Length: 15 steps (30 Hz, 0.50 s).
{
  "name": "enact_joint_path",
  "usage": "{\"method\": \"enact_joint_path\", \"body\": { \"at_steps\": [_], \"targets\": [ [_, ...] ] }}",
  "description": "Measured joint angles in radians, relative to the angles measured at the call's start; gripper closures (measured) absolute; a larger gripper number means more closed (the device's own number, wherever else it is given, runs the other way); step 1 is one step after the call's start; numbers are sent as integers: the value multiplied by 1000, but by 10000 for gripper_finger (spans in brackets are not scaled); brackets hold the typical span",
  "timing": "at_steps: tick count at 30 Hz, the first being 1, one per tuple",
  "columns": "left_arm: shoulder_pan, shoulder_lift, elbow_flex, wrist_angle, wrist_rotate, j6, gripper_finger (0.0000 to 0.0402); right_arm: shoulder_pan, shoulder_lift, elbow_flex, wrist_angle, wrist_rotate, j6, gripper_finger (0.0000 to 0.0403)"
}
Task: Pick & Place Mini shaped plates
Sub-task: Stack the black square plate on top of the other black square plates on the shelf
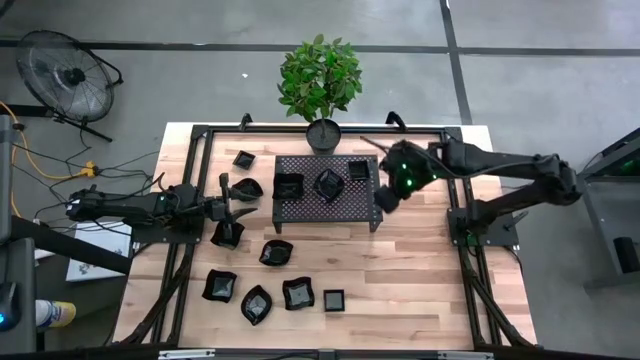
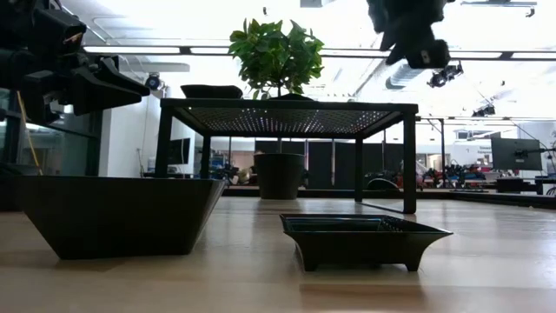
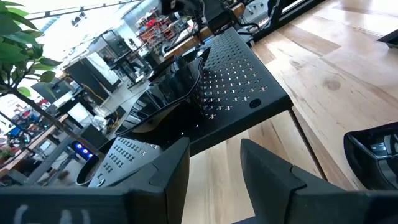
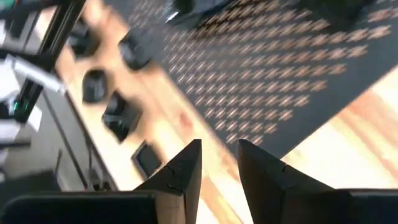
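Nearest the front edge sit six loose mini shaped plates (image 1: 283,285); farther back, three rest on the perforated rack (image 1: 326,190). Left gripper (image 1: 222,208) hovers open and empty, nearer them; right gripper (image 1: 385,195), open, is over the rack's right end.

In the right wrist view everything past the right gripper (image 4: 219,163) is smeared: the perforated rack (image 4: 261,68) shows only as streaked dots, and the mini shaped plates (image 4: 118,115) on the desk (image 4: 348,134) are dark blobs whose shapes cannot be told. In the low view the right gripper (image 2: 408,35) is cut off at twelve o'clock, the left gripper (image 2: 82,83) at nine o'clock, and its fingertips can be made out. One plate (image 3: 373,158) in the left wrist view is cropped at three o'clock. In the high view, the desk's six o'clock edge (image 1: 320,348) runs out of frame.
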<state>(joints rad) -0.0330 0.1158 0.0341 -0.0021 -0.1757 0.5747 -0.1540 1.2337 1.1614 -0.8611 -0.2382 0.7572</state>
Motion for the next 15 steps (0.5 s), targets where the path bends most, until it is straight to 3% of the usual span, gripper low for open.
{"method": "enact_joint_path", "body": {
  "at_steps": [4, 9, 15],
  "targets": [
    [0, 0, 0, 0, 0, 0, 261, 103, -3, 0, 1, 14, -25, 309],
    [0, 0, 0, 0, 0, 0, 261, 211, -31, -1, -14, 108, -15, 308],
    [0, 0, 0, 0, 0, 0, 261, 314, -111, -91, 4, 152, 21, 308]
  ]
}}
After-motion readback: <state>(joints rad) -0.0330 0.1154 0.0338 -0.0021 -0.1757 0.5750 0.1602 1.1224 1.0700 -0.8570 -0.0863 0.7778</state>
